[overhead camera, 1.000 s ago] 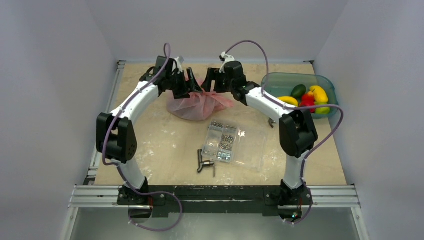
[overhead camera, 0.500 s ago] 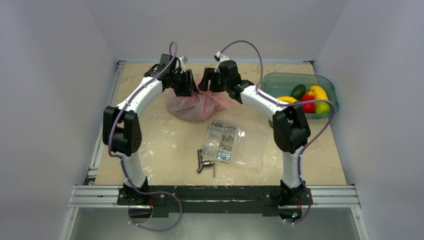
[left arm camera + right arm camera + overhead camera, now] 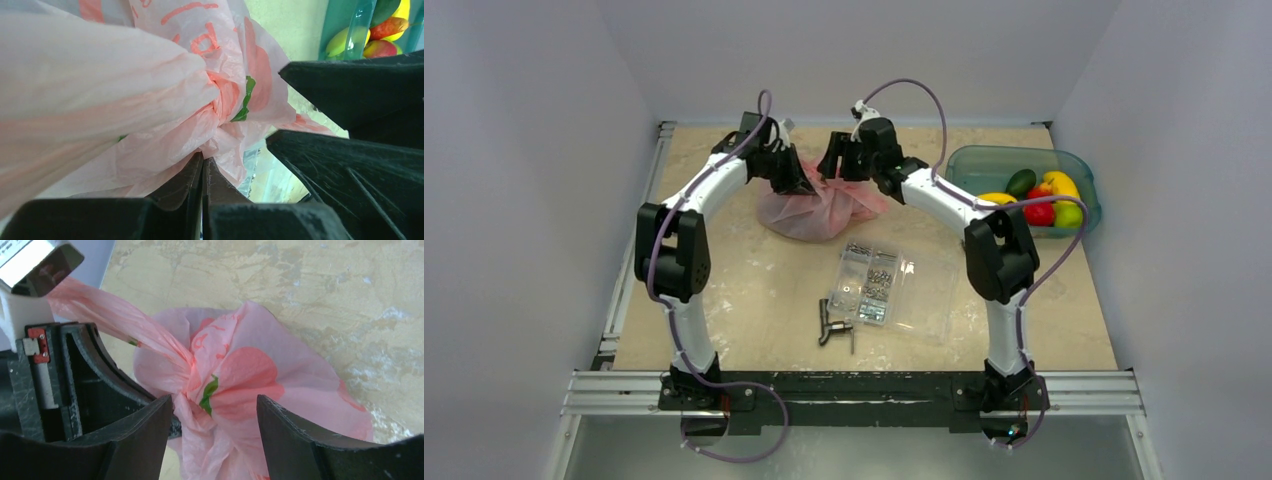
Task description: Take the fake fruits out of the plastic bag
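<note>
The pink plastic bag (image 3: 816, 212) lies tied at the back of the table, its knot with a green leaf print (image 3: 244, 100) facing the left wrist camera. My left gripper (image 3: 808, 186) (image 3: 204, 161) is shut, its tips pinching the bag's film just below the knot. My right gripper (image 3: 832, 170) (image 3: 215, 407) is open, its two fingers pointing at the knot of the bag (image 3: 235, 375) without squeezing it. A bag handle (image 3: 95, 307) stretches tight toward the upper left. The fake fruits are hidden inside the bag.
A teal bin (image 3: 984, 156) at the back right holds yellow, red and green fruit pieces. A clear compartmented screw box (image 3: 876, 280) lies at mid-table with a black metal tool (image 3: 832, 328) in front of it. Side walls stand close.
The left gripper has closed from open onto the bag's film. The left wrist went down to the bag and the right wrist shifted slightly left, and the right jaws narrowed a little.
</note>
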`<action>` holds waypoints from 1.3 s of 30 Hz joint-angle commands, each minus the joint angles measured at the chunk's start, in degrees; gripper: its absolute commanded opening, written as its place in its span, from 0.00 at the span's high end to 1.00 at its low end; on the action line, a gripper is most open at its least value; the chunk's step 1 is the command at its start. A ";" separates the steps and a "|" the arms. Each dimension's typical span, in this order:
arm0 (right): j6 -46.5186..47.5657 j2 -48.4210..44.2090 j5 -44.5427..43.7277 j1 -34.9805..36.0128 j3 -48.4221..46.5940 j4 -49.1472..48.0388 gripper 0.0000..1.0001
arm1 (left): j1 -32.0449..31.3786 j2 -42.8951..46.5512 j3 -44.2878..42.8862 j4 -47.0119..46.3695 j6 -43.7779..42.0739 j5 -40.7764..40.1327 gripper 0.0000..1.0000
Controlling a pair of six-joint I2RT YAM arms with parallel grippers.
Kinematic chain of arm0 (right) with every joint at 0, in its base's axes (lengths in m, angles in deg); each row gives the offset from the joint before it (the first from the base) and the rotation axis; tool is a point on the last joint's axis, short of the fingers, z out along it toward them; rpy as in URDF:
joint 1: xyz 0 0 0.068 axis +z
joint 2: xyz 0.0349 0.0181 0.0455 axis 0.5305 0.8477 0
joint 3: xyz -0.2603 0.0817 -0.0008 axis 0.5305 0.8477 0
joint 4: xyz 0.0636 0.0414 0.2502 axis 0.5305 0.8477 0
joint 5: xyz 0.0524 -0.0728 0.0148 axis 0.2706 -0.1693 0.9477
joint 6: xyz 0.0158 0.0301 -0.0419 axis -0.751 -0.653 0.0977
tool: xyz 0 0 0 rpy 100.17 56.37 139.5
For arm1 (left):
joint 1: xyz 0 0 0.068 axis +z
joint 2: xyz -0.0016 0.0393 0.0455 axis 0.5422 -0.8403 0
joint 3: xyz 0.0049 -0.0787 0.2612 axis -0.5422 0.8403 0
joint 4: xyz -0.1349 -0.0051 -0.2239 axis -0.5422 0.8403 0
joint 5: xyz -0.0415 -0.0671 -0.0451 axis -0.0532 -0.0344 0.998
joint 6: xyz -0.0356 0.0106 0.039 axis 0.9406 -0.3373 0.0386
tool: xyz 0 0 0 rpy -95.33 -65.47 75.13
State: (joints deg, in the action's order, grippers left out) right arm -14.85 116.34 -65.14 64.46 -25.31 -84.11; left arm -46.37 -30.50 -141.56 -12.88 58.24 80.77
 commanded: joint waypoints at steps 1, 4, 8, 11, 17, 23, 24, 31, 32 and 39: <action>-1.40 3.59 -0.47 0.81 -5.74 0.51 0.37 | 0.53 0.88 0.67 -2.86 2.48 2.16 1.00; -1.75 6.92 -0.59 1.30 -9.08 2.14 0.41 | 0.53 1.45 1.24 -2.96 3.45 1.64 1.00; -3.20 8.56 -1.12 1.47 -10.82 2.45 0.56 | 0.53 2.17 1.80 -2.25 4.18 0.22 1.00; -4.44 7.51 -1.97 1.50 -10.05 1.21 0.72 | 0.64 2.01 1.10 0.80 4.92 -3.40 1.00; -7.69 -0.47 0.22 -0.15 -0.14 -6.24 0.96 | 4.49 1.55 2.88 1.99 8.53 -6.39 1.00; -8.73 -4.42 12.48 -2.29 6.85 -15.98 1.00 | 5.98 4.85 4.45 -2.58 9.10 -2.54 1.00; -8.04 -3.76 13.75 -2.30 6.12 -15.28 1.00 | 5.98 5.64 5.00 -3.89 9.43 -1.30 1.00; -7.03 -4.78 16.00 -2.20 9.21 -18.77 1.00 | 4.59 8.56 4.87 -8.24 4.60 3.84 0.66; -7.07 -4.67 16.19 -2.22 9.28 -18.76 1.00 | 4.25 8.68 4.69 -8.54 4.05 4.53 0.56; -7.53 -4.47 17.05 -1.70 8.91 -18.53 0.95 | 1.24 6.53 3.41 -9.36 3.27 8.68 0.29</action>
State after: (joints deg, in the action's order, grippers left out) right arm -22.28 114.01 -50.91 62.04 -16.00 -99.08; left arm -43.68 -23.92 -135.68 -20.12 63.42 85.43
